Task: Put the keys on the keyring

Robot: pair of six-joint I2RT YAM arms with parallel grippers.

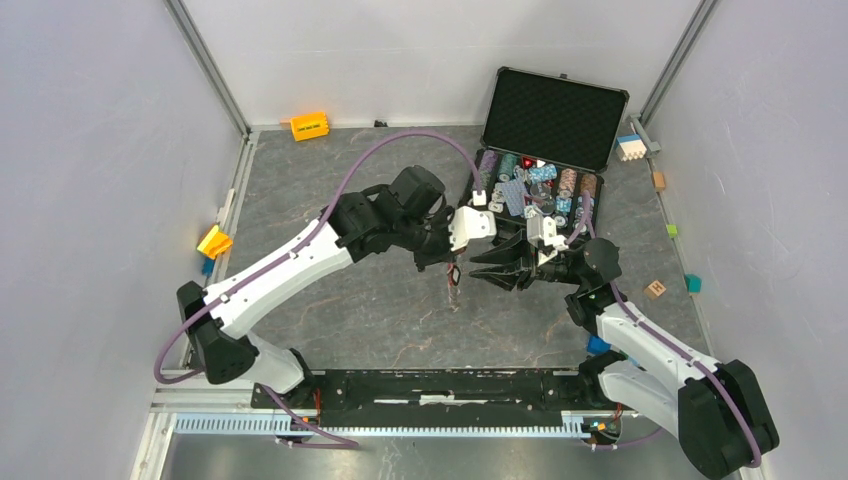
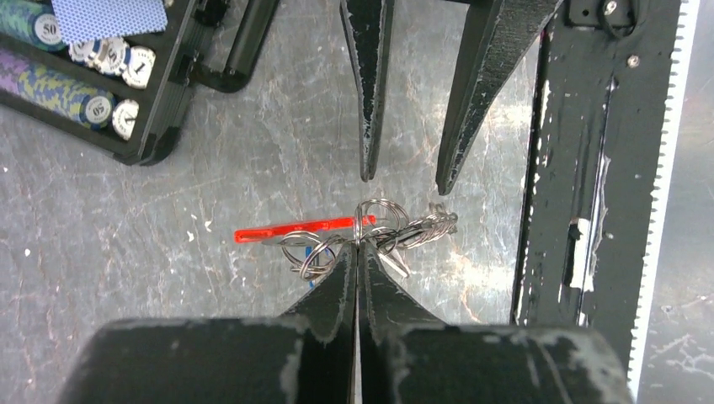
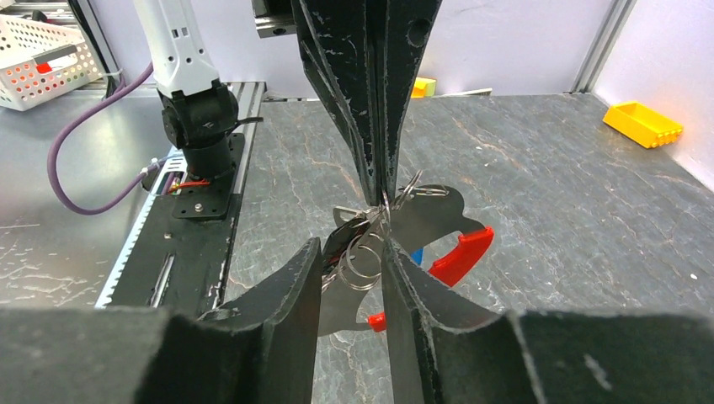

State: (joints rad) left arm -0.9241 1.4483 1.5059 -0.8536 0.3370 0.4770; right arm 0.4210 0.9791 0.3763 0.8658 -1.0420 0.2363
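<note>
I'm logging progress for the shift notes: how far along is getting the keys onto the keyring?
Done: the thin silver keyring with its red oval fob is held off the table, pinched in the shut left gripper. In hand: the open right gripper sits beside it, gripping nothing. Left: the small silver metal keys hang tangled in it; whether any is threaded I cannot tell.

The left white-and-black jointed arm [image 1: 290, 262] reaches from its base at the near left, up and across toward the middle, wrist bent downward; its black two-fingered claw [image 2: 358, 250] points down with the tapered fingers pressed flat together, no gap between them. The right white-and-black jointed arm [image 1: 650, 345] folds sharply at the elbow and stretches leftward, low and nearly level; its black two-fingered claw [image 3: 354, 250] meets the left one tip to tip, fingers standing apart.
</note>
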